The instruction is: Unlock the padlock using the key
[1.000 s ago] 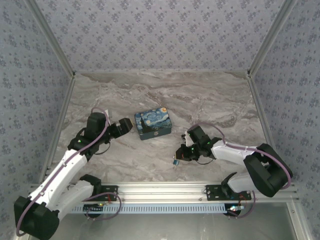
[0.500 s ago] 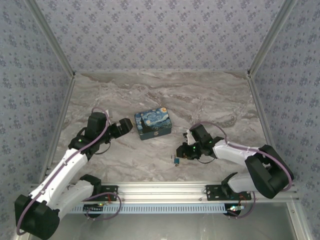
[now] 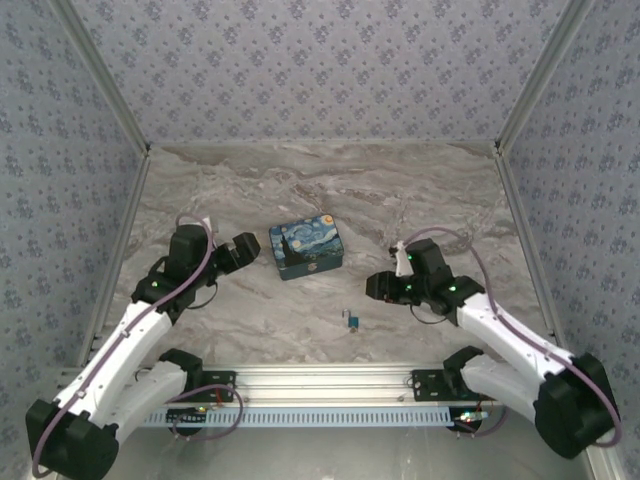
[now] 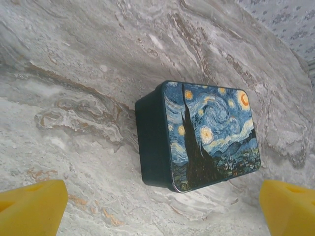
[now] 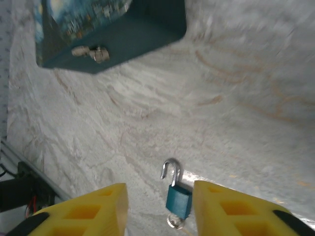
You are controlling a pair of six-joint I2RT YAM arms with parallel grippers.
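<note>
Right hand (image 3: 374, 287) is part-open and holds nothing, low over the surface (image 3: 300, 325). The padlock (image 5: 178, 198) lies on the surface just near-left of it, shackle swung open. The blue painted box (image 3: 306, 248) sits farther left. My left hand (image 3: 250, 250) is wide and empty beside the box.
</note>
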